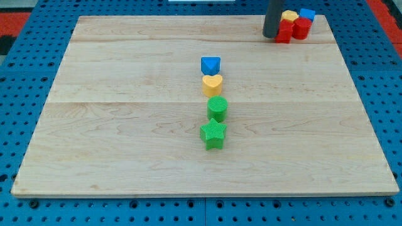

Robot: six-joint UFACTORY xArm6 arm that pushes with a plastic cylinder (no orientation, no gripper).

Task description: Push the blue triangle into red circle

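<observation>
Pale wooden planks make up the board (125, 125), which sits on a blue pegboard (25, 63) showing around its edges. Near the middle, a bit toward the view's top, I see the blue triangle (210, 64): a small, saturated blue wedge with one point facing the view's bottom. It heads a short column running down the view, with the yellow heart (212, 84) touching it just below, then the green cylinder (217, 108), then the green star (213, 134). My tip (270, 36) is well apart from that column, up at the view's top right; the rod has no jaws and holds nothing. It rests touching the left side of a tight cluster there: a red block (284, 32), the red circle (301, 28), a yellow block (289, 16) and a blue cube (307, 14) behind.
</observation>
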